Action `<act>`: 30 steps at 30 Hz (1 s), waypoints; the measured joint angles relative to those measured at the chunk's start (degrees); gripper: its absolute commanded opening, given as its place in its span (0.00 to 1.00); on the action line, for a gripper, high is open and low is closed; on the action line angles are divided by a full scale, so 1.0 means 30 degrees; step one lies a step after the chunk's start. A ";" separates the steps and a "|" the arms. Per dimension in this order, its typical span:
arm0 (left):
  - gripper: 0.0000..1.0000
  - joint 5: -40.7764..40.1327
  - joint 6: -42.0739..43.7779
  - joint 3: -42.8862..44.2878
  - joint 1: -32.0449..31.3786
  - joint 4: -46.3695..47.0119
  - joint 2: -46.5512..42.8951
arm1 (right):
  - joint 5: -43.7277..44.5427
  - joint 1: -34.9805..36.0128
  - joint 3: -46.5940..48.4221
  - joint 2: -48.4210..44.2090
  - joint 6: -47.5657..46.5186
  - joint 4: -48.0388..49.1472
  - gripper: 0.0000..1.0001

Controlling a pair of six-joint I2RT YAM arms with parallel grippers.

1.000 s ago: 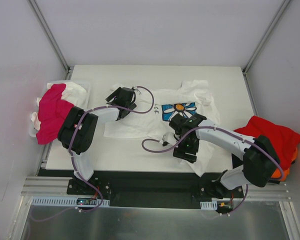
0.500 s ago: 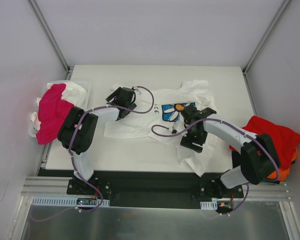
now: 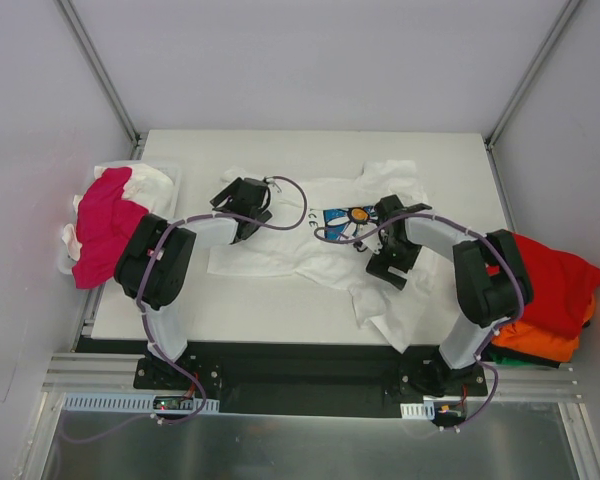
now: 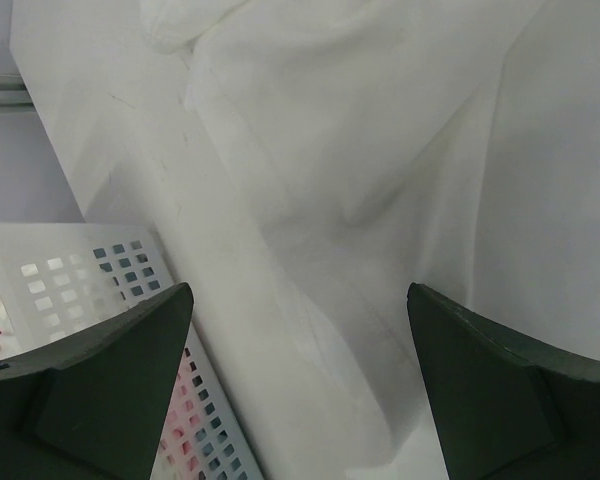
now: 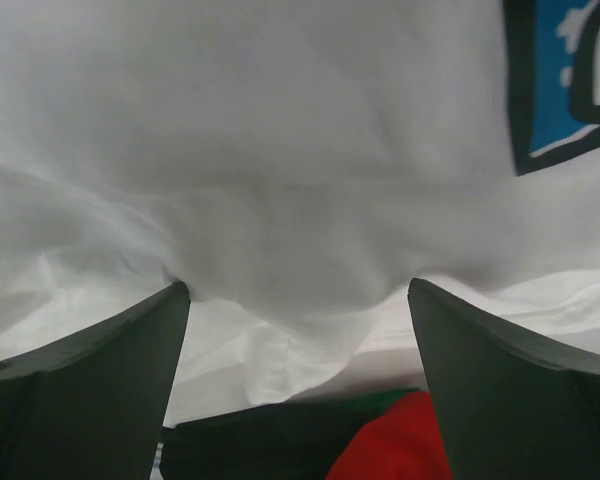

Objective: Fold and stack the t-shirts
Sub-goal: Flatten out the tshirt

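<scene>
Seeming to be laying out the white t-shirt [image 3: 280, 255] at the middle of the table [image 3: 230, 310]. Holding nothing in the left gripper [image 4: 298, 300] at its 9 o'clock side or the right gripper [image 5: 298, 295] at 3 o'clock, both wide open. Probably needing low, even pinches on the edges before folding.

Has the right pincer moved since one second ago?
Yes. The right pincer went away from the near edge of the table, toward the far side and slightly to the right.
</scene>
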 measured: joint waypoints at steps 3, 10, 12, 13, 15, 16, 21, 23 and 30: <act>0.90 -0.0015 0.0000 -0.0466 0.0000 -0.0015 -0.0299 | 0.0007 -0.0568 0.0787 0.0721 -0.0233 0.0131 0.95; 0.89 -0.0073 0.0007 -0.0933 0.0000 -0.0007 -0.0947 | 0.0379 -0.1661 0.2346 0.2004 -0.0867 0.0204 0.96; 0.89 -0.0117 0.0007 -0.0940 0.0000 -0.0015 -0.0954 | 0.0554 -0.1916 0.2849 0.2397 -0.1064 0.0138 0.96; 0.89 -0.0138 0.0007 -0.0940 0.0000 -0.0015 -0.0954 | 0.0670 -0.2011 0.3038 0.2543 -0.1151 0.0138 0.96; 0.89 -0.0211 0.0007 -0.0940 0.0000 -0.0007 -0.0954 | 0.0845 -0.2149 0.3228 0.2696 -0.1290 0.0175 0.96; 0.89 -0.0255 0.0000 -0.0940 0.0000 -0.0015 -0.0954 | 0.0903 -0.2200 0.3242 0.2703 -0.1355 0.0211 0.96; 0.89 -0.0350 -0.0036 -0.0947 0.0000 -0.0015 -0.0954 | 0.1056 -0.2288 0.3155 0.2674 -0.1552 0.0386 0.96; 0.89 -0.0350 -0.0102 -0.0940 -0.0007 -0.0015 -0.0947 | 0.1064 -0.2288 0.3096 0.2616 -0.1559 0.0452 0.96; 0.91 -0.0248 -0.0095 -0.0736 0.0000 -0.0029 -0.0219 | 0.0984 -0.2295 0.3031 0.2492 -0.1530 0.0503 1.00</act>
